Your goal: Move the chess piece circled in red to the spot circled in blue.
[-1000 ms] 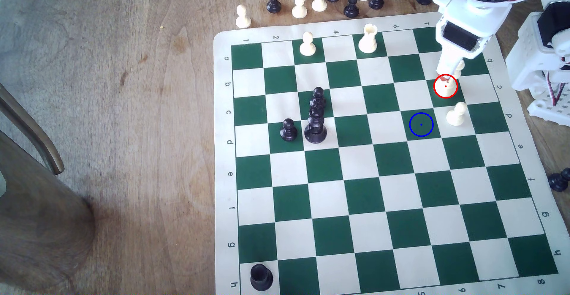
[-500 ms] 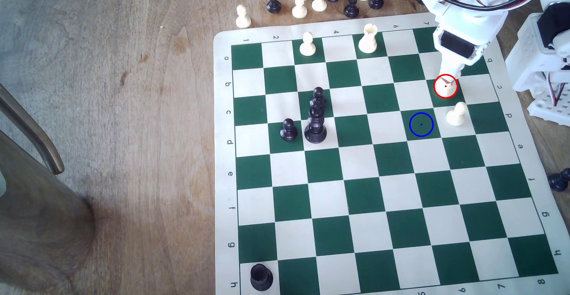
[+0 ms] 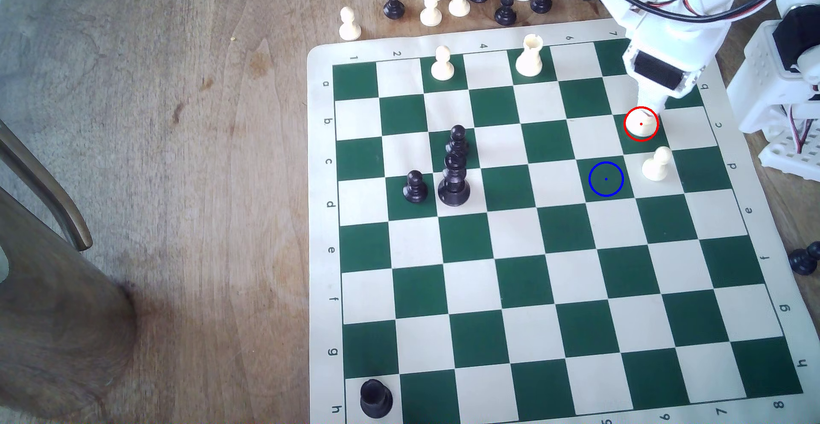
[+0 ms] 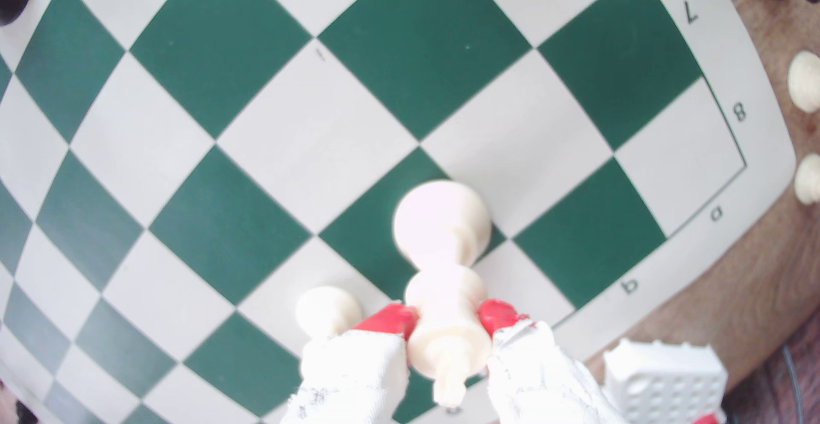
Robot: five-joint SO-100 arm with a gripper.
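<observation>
My gripper (image 4: 448, 322) is squeezed shut on the tall white piece (image 4: 443, 246), with one red fingertip (image 4: 390, 320) on each side of its thin neck, just under the bumpy top. I think this piece is light and hard, made of smooth plastic, so it may slip or spin if my hold is weak. It will not bend or squash. The neck looks like a good place to hold it, because the wide head sits above the fingertips and can catch on them. The round foot is the widest part, so I judge it will hang down straight. In the wrist view the foot sits over a green square, but I cannot tell if it touches the board (image 3: 554, 410) or is a little bit up. In the exterior view the foot shows inside the red ring, right under my gripper (image 3: 648, 105). A small white pawn (image 3: 656, 164) stands near it, on the next square toward the bottom of that view. The blue ring (image 3: 606, 179) is on a green square just beside that pawn, on the exterior view's left. So the spot is close, and I think I must lift high enough and steer wide of the pawn so I do not bump it.
</observation>
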